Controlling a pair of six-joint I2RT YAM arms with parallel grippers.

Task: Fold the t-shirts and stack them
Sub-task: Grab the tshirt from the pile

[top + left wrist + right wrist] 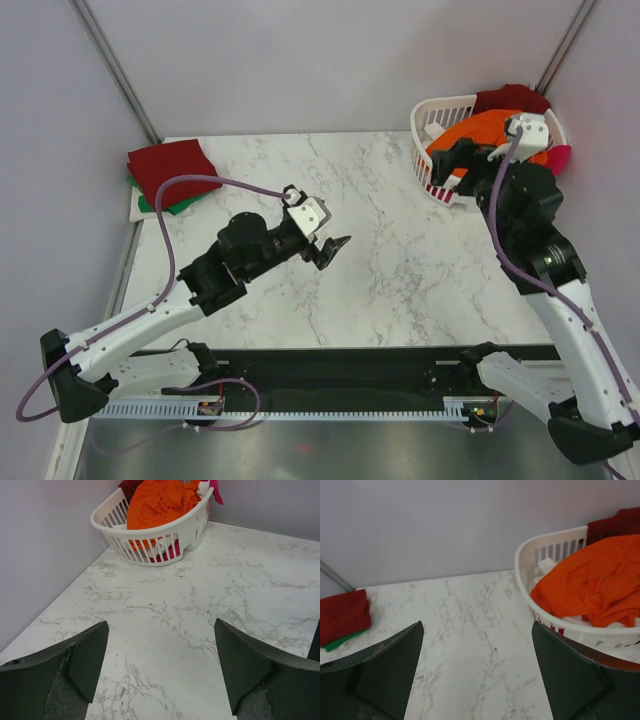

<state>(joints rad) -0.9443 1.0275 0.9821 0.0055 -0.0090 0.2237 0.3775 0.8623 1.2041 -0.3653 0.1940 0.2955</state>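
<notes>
Orange shirt (600,580) lies bunched in the white basket (524,562), just ahead and right of your right tool (476,630). That tool is spread wide, holding nothing. Your left tool (160,630) is spread wide too, over the desk (175,605), with the basket far ahead. The folded dark red shirt (342,615) sits far ahead-left of the right tool.

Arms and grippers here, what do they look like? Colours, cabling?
The left arm and right arm have white links and black joint housings. A purple cable runs loose along each. The left gripper and right gripper each have a white block at the wrist and two dark wedge-shaped fingers.
</notes>
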